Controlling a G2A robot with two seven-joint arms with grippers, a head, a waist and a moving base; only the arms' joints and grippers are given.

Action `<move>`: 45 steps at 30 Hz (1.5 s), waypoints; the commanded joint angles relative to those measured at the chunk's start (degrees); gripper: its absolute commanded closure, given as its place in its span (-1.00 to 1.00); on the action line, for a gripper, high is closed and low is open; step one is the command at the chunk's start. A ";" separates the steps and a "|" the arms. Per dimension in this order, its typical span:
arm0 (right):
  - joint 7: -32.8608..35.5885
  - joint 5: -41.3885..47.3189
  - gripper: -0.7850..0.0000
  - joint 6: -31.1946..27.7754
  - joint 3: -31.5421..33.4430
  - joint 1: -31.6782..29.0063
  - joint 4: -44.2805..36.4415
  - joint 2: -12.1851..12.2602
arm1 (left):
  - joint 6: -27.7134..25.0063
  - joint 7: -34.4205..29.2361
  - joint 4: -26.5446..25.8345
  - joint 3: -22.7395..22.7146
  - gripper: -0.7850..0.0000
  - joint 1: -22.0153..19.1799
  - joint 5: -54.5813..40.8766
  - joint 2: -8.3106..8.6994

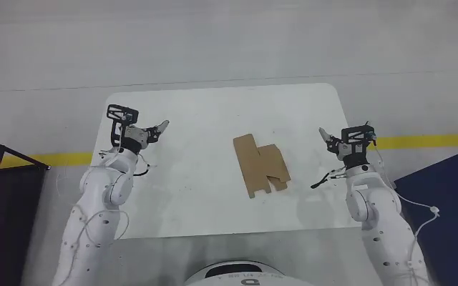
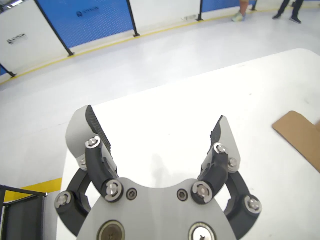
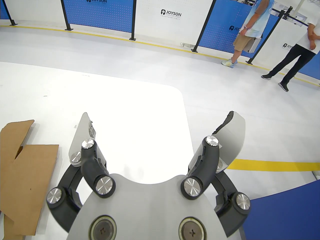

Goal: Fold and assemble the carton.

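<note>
A flat brown carton lies unfolded on the white table, a little right of its middle. One corner of the carton shows in the left wrist view, and its flaps show in the right wrist view. My left gripper hovers over the table's left part, well apart from the carton, open and holding nothing; its fingers are spread wide. My right gripper is at the table's right edge, also open and holding nothing, with its fingertips apart.
A yellow floor line runs past both sides of the table. A dark frame stands off the left edge. Blue and white barrier panels ring the floor beyond the table's far edge.
</note>
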 commanded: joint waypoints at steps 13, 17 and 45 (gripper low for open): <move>0.00 0.00 -1.00 0.00 0.00 0.00 0.00 0.00 | -0.34 -8.60 5.38 3.21 -1.00 -8.05 -14.76 -0.97; 0.00 0.00 -1.00 0.00 0.00 0.00 0.00 0.00 | -2.93 -14.17 7.93 4.78 -1.00 -11.34 -25.78 -1.53; 0.00 0.00 -1.00 0.00 0.00 0.00 0.00 0.00 | -22.01 -1.60 59.33 56.93 -1.00 -53.58 -16.72 -21.56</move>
